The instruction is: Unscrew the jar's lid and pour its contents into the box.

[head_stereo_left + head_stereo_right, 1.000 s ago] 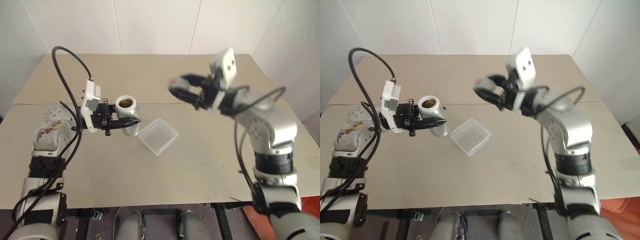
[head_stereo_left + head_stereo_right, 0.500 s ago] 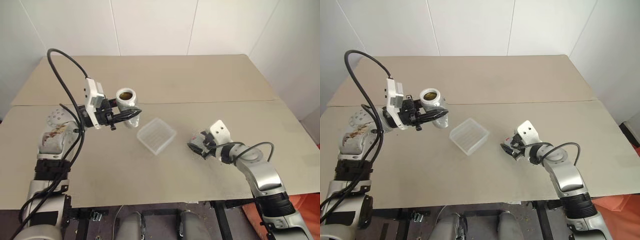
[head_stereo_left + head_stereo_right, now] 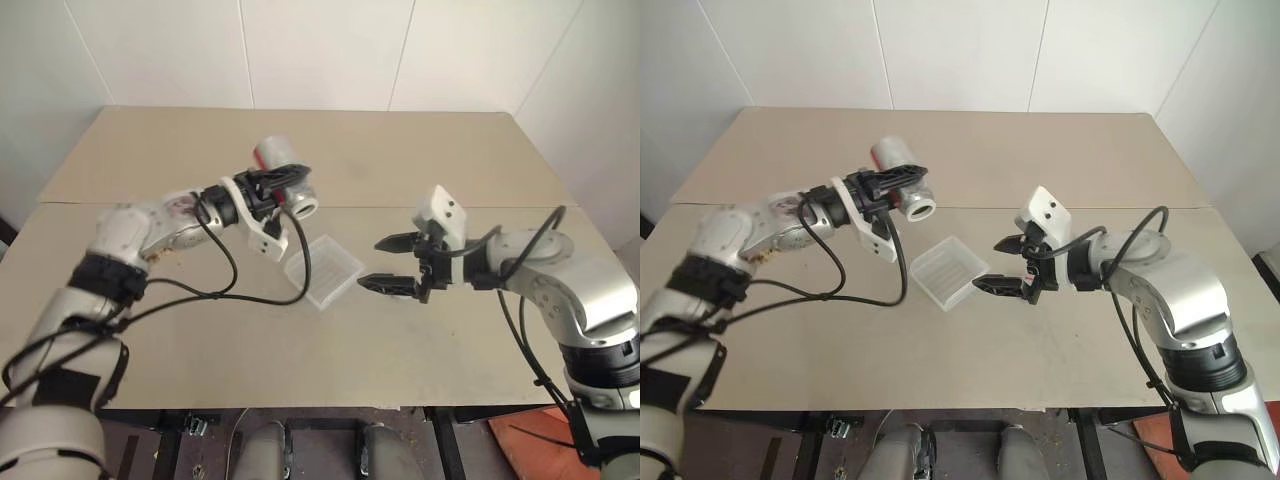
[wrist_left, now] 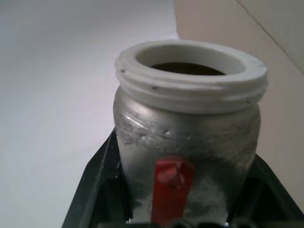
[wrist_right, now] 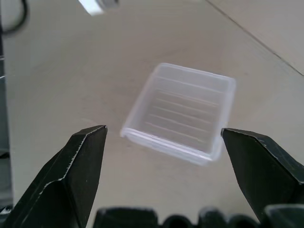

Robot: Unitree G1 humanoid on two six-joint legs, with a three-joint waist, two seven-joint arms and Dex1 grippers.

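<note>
Silvery-grey jar point(image 3: 283, 176) clenched in left claw point(image 3: 277, 183), lifted above the desk point(image 3: 180, 330). Long axis near level, white threaded mouth aimed toward the box point(image 3: 323, 270), red patch on the wall. Dark contents point(image 4: 187, 69) inside the rim, seen from the left wrist. Ridged box floor bare, seen from the right wrist. Left arm stretched forward across the desk. Right claw point(image 3: 393, 264) released, fingers wide, hovering just beside the box.

No readable text

Nothing legible is showing anywhere; the jar point(image 4: 187, 133) is carrying only a plain red mark, without letters or numbers.
</note>
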